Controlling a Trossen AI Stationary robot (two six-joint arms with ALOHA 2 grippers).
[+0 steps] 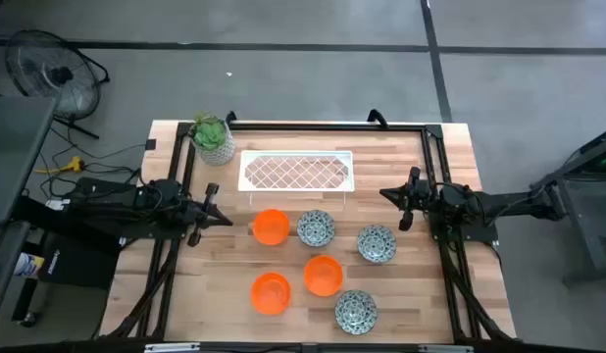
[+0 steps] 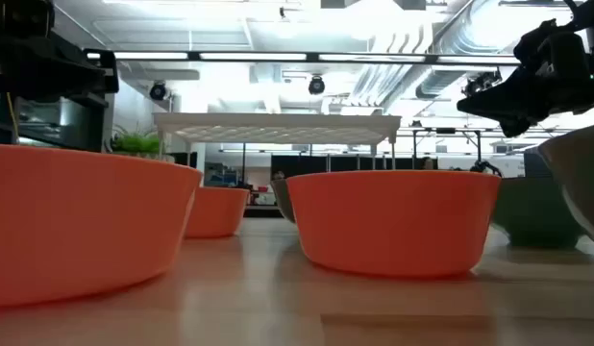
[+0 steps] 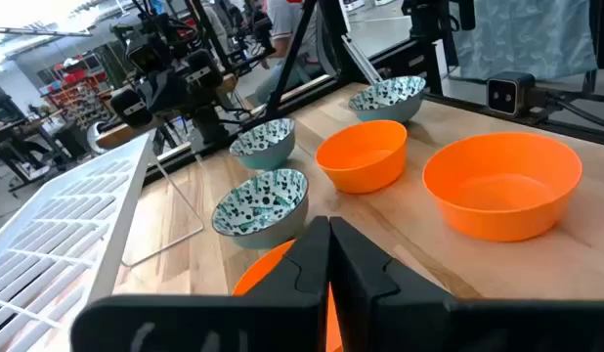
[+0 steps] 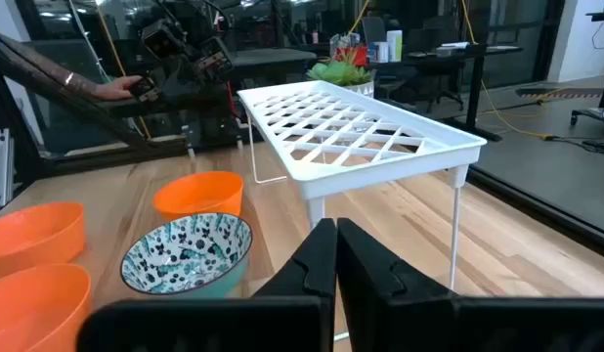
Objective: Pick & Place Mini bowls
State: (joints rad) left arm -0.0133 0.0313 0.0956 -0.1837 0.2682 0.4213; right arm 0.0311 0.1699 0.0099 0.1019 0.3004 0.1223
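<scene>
No legible text, label, brand, number or sign anywhere in these views. Small plain bright orange bowls [image 1: 271, 226] and small white bowls with dense dark blue-green pattern [image 1: 316, 228]: no lettering, only decoration. White lattice wire rack [image 1: 297, 171]: unmarked. Pale wooden worktop [image 1: 421, 294]: no markings. Background room clutter too small and blurred to read.

Both arms reach inward from opposite sides, level and low; the left gripper [image 1: 217, 205] and right gripper [image 1: 393, 201] have jaws closed, empty.
</scene>
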